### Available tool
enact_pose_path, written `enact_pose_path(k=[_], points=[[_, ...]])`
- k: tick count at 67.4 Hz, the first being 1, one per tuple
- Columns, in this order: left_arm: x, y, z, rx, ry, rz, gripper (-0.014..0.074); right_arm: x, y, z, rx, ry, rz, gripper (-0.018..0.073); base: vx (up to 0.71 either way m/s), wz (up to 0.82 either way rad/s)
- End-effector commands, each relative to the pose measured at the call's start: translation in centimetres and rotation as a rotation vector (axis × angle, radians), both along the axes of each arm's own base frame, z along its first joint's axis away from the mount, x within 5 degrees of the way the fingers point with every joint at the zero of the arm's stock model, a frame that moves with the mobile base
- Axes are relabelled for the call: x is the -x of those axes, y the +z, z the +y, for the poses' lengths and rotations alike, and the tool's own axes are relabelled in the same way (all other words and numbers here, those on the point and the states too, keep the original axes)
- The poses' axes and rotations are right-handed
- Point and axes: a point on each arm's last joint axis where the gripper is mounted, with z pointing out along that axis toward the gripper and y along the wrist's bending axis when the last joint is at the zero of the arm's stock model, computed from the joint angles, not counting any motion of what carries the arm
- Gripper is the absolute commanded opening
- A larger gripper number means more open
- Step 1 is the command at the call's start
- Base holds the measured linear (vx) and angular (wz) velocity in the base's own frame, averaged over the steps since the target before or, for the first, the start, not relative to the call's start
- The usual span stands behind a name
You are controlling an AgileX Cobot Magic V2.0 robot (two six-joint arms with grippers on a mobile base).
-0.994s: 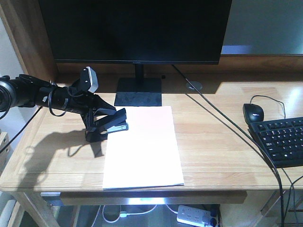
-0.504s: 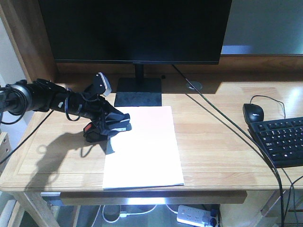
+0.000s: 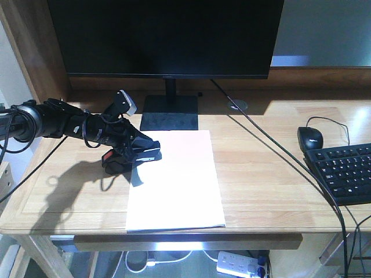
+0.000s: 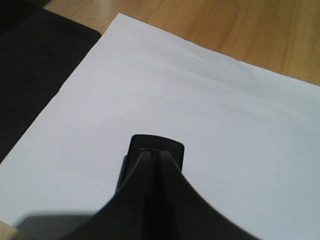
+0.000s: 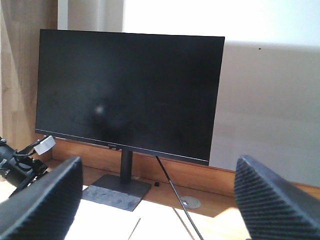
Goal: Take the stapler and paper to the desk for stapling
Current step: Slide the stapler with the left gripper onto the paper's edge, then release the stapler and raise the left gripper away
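the left claw [image 3: 141, 152] is clamped on the stapler [image 3: 124, 157], its nose over the far left corner of the paper [image 3: 174, 179] lying on the desk [image 3: 266, 174]. both items look delivered; pressing the staple seems left. the right claw [image 5: 155, 200] hangs apart, idle.

Setting: an office workstation, where I work. Evidence: my wooden desk [image 3: 272, 168] with plank grain and a raised rim; a large dark monitor [image 3: 165, 35] on a flat black stand [image 3: 170, 112] at the back; a black keyboard [image 3: 346, 172] and a wired black mouse [image 3: 309, 137] to one side; cables [image 3: 272, 147] running across the top; a white power strip [image 3: 237, 263] on the floor underneath; white paper [image 3: 174, 179] laid flat before the monitor; a pale wall [image 5: 270, 95] behind.
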Motion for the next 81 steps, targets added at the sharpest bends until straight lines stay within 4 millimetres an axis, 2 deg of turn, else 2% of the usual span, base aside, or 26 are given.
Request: enact_pose_path(k=[1, 50, 54, 61, 70, 81], points=[[0.1, 0.4, 0.1, -0.057, -0.019, -0.021, -0.0006, 0.2, 1.1, 0.2, 0.01, 0.02, -0.046, 0.058, 0.0, 0.0], [0.2, 0.7, 0.0, -0.053, -0.024, -0.025, -0.0006, 0.2, 1.1, 0.2, 0.01, 0.02, -0.046, 0.058, 0.0, 0.0], [0.3, 1.5, 0.0, -0.039, -0.018, -0.018, -0.0006, 0.2, 1.1, 0.2, 0.01, 0.02, -0.046, 0.058, 0.0, 0.0], [0.7, 4.1, 0.1, -0.046, -0.01, -0.021, -0.0006, 0.2, 1.1, 0.2, 0.01, 0.02, -0.046, 0.058, 0.0, 0.0], [1.6, 8.3, 0.8, -0.12, -0.008, -0.068, -0.0006, 0.2, 1.1, 0.2, 0.01, 0.02, -0.046, 0.058, 0.0, 0.0], [3.0, 13.5, 2.1, -0.174, 0.09, -0.083, -0.0006, 0.2, 1.1, 0.2, 0.01, 0.02, -0.046, 0.058, 0.0, 0.0]])
